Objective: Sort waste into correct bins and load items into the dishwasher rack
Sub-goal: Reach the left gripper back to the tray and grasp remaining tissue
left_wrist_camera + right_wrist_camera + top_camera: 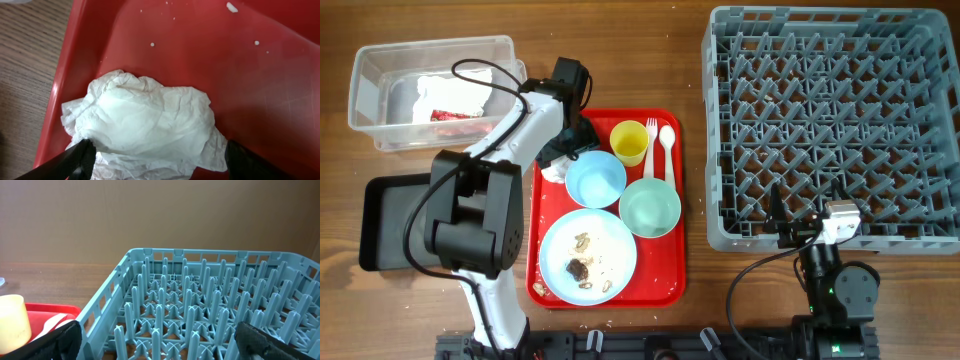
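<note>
Directly below the left pincer (160,157), jaws apart and straddling it, not clamped: the crumpled white paper (145,117), in the far left corner of the red tray (260,75), long axis running roughly from finger to finger. Far nearer the left arm than the right. Close by, the light blue bowl (595,180) and tray wall. Probable destination: clear tub (370,75), farther back and left, path unobstructed; black tray (385,215) also near. Right pincer (155,340) wide apart, empty, at the dishwasher rack (210,305).
</note>
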